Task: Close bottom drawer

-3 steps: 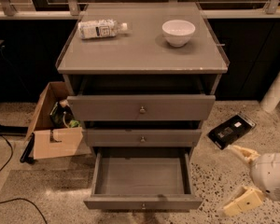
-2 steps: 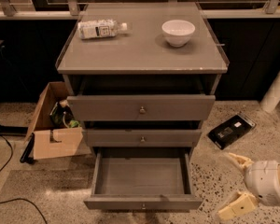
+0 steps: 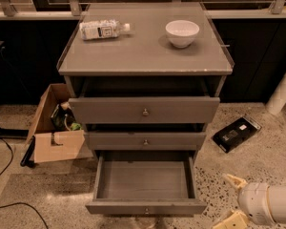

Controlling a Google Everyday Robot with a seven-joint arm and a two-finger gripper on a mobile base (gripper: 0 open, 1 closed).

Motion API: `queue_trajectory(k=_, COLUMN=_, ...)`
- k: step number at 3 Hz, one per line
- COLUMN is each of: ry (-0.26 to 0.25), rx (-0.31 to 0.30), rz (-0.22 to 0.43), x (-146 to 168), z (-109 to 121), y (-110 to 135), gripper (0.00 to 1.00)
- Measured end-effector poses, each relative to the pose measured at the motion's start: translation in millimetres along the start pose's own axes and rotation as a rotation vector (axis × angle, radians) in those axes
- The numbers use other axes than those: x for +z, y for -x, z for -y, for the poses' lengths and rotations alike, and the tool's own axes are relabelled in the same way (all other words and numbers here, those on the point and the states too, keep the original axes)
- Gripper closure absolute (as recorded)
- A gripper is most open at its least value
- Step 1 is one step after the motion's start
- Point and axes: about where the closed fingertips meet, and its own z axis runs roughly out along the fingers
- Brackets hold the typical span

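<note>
The bottom drawer [image 3: 145,207] is the lowest of three grey drawers in a grey cabinet. It is pulled far out, showing its plain empty grey box interior, with a small round knob on its low front panel. My gripper [image 3: 232,200] is at the bottom right, low over the floor, to the right of the drawer's front corner and apart from it. Its two cream fingers [image 3: 234,181] are spread apart and hold nothing.
The middle drawer [image 3: 145,140] and top drawer [image 3: 144,110] stand slightly out. On the cabinet top lie a plastic bottle [image 3: 102,29] and a white bowl [image 3: 182,33]. A cardboard box [image 3: 55,128] stands on the floor to the left, a black flat object [image 3: 236,133] to the right.
My gripper has moved slightly left and down, closer to the drawer's front right corner. The drawers have not moved.
</note>
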Motion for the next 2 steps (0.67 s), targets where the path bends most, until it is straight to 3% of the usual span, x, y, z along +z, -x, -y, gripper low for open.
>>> queue_trajectory(k=2, ry=-0.009, rx=0.048, rz=-0.047, x=37, z=3, y=-46, gripper=0.00)
